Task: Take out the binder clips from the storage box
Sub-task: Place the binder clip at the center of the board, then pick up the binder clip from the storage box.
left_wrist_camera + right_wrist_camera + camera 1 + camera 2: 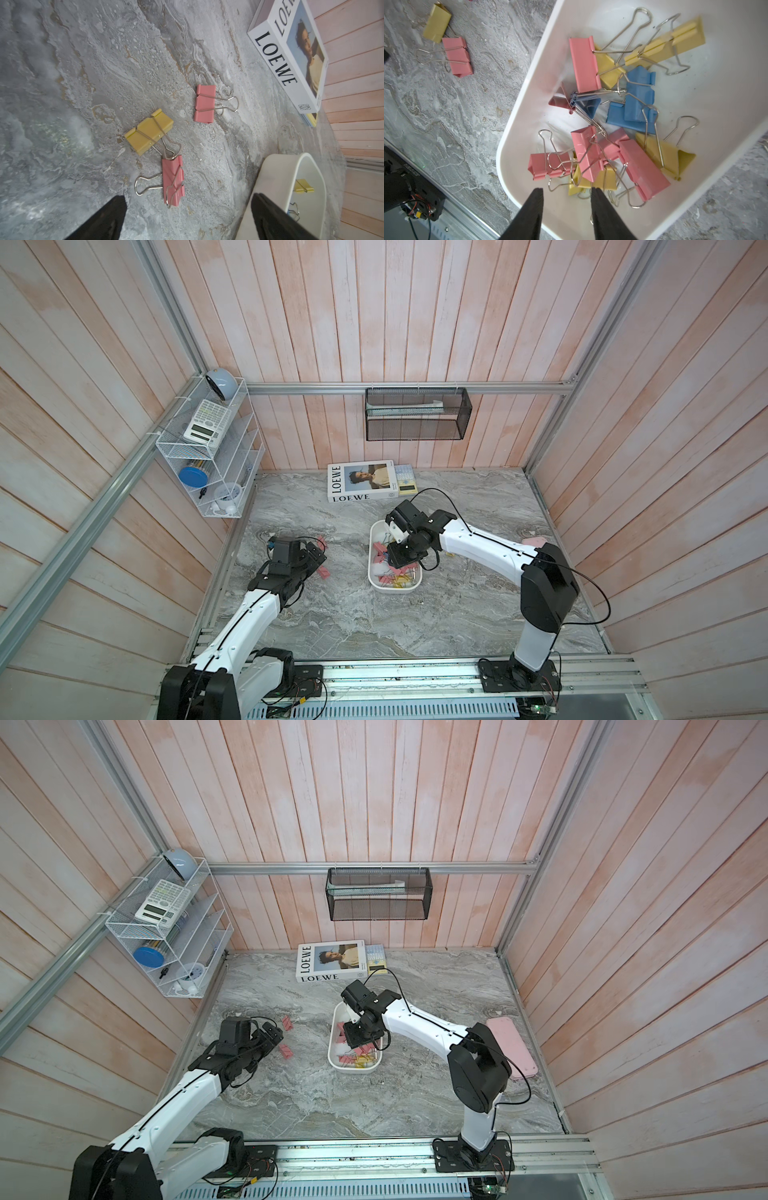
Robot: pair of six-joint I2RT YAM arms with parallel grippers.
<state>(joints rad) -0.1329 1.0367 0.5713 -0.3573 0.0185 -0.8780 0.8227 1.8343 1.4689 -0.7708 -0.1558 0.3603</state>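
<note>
Marbled grey tabletop [332, 614] | smooth rounded storage box [525, 108] | wire-handled binder clips [584, 64]

top views: high, looking down, far | wrist views: close, looking down | wrists share: storage box [537, 72] rim, table [446, 114]

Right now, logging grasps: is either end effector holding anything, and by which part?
Nothing. Left end effector open over the table; right end effector open over the box.

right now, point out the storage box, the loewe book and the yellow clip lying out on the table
storage box [392, 588]: in a top view, on its near wall
loewe book [361, 479]: in a top view, on the front cover
yellow clip on the table [149, 132]: left wrist view, on its yellow body
</note>
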